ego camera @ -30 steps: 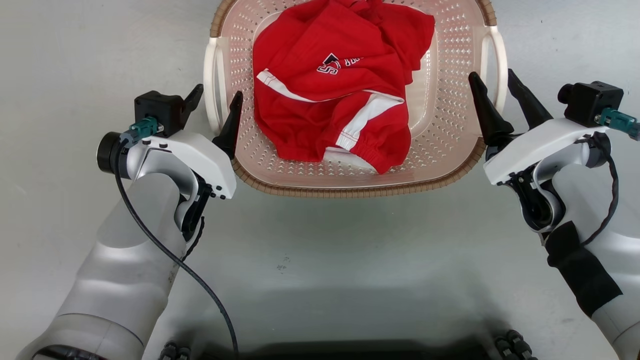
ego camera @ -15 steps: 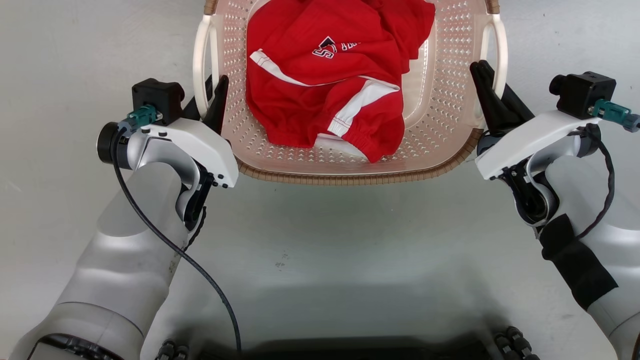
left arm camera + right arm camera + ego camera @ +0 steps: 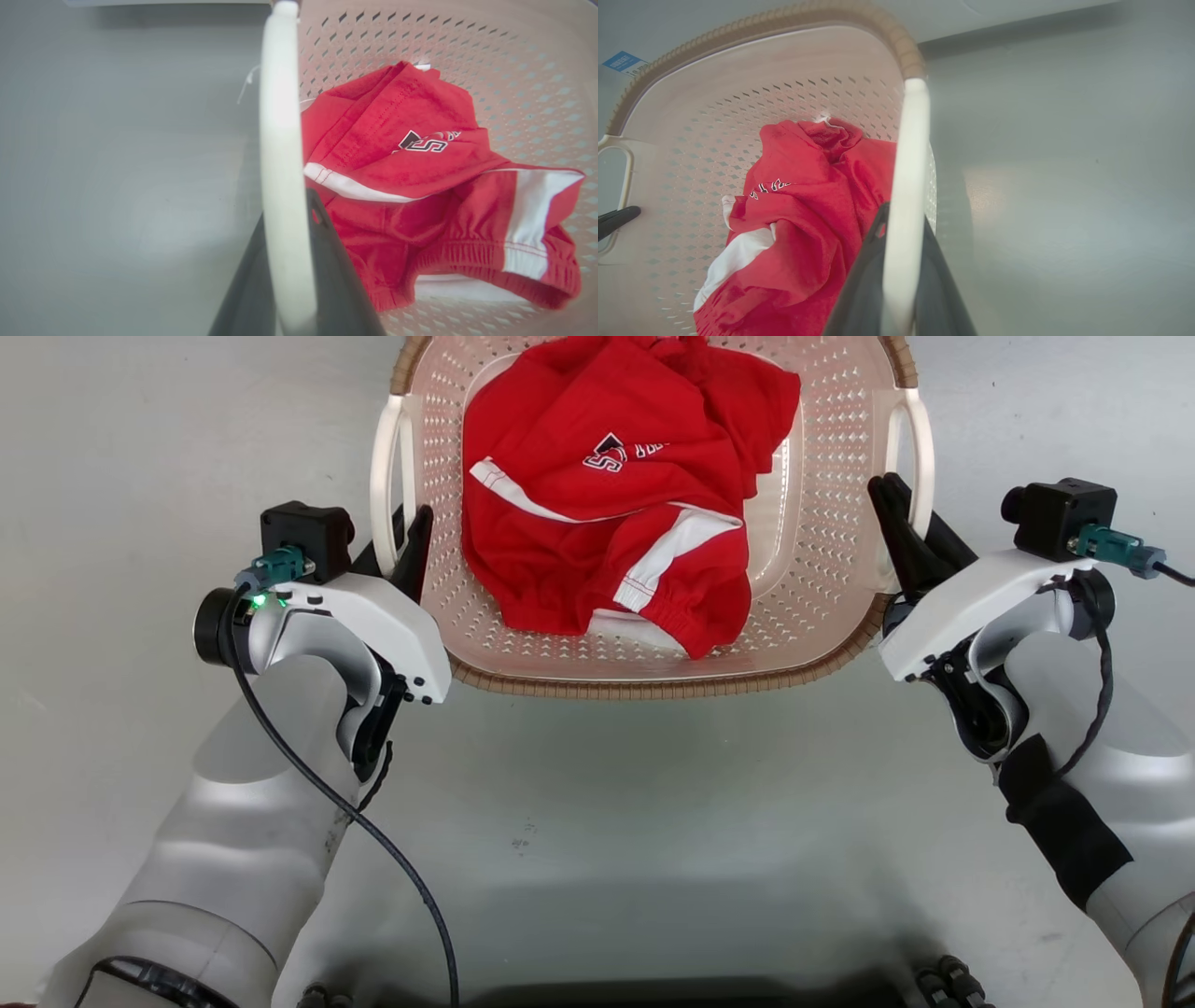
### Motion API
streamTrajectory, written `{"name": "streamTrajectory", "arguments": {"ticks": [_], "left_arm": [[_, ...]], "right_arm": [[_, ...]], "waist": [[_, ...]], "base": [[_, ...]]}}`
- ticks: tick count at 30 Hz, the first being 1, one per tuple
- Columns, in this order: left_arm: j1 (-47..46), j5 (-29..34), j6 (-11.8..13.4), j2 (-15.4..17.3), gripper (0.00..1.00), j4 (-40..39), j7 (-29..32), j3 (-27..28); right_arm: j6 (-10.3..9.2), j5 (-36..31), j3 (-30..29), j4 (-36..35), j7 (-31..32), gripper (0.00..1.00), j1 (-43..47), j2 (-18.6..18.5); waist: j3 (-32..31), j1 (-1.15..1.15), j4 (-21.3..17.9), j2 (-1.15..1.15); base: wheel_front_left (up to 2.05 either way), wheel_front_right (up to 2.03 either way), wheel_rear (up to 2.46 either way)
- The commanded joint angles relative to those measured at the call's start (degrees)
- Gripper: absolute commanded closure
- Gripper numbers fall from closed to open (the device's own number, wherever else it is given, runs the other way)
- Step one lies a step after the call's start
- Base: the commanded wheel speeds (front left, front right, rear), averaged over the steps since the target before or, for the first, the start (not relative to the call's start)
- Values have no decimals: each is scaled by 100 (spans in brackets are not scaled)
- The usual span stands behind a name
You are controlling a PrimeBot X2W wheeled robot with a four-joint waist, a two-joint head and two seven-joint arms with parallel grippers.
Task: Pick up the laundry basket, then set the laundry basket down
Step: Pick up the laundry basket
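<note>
Head view, change: a second before, both grippers stood spread astride the white handles. Now the left gripper (image 3: 407,527) was pinched shut on the left handle (image 3: 381,476) and the right gripper (image 3: 892,493) was pinched shut on the right handle (image 3: 924,443).
Head view, basket: the laundry basket (image 3: 644,689) sat between the two grippers, straight ahead of the robot over the grey floor (image 3: 607,821). I could not tell whether it had left the floor.
Head view, contents: a crumpled red garment (image 3: 597,551) with white stripes and a dark logo lay inside, covering most of the bottom.
Left wrist view, grip: close up, the white handle (image 3: 280,140) ran straight up the middle, with the dark fingers (image 3: 336,289) clamped on either side of it.
Left wrist view, contents: the garment (image 3: 411,186) lay just inside the handle against the perforated wall (image 3: 514,70), its elastic cuff nearest the camera. Bare floor (image 3: 117,186) lay on the outer side.
Right wrist view, grip: the other handle (image 3: 908,186) was squeezed between that gripper's fingers (image 3: 859,298) the same way.
Right wrist view, extras: the brown woven rim (image 3: 784,21) curved over the top, a finger of the left gripper (image 3: 616,219) poked in at the far handle, and a small blue label (image 3: 623,61) showed beyond the rim.
Right wrist view, contents: the red garment (image 3: 808,224) was heaped more towards the far handle.
</note>
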Motion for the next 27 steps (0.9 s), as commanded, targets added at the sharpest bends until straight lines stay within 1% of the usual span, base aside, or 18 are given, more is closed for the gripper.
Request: {"name": "streamTrajectory", "arguments": {"ticks": [1,6,21,27], "left_arm": [[199,-49,-34,288,100,83,-21,42],[296,-258,-34,283,100,257,-21,-37],[652,-744,-34,259,100,521,-21,-369],[773,-981,-34,301,100,604,79,-609]], "right_arm": [[-27,34,61,169,-35,100,157,-155],[-27,71,268,476,-35,100,82,-128],[-27,523,905,1170,-30,100,81,-56],[-27,748,1205,1364,139,100,94,-60]], "waist": [[-72,0,0,0],[-249,0,-13,0],[-890,0,-32,0],[-1193,0,-30,0]], "base": [[0,0,0],[0,0,0],[0,0,0],[0,0,0]]}}
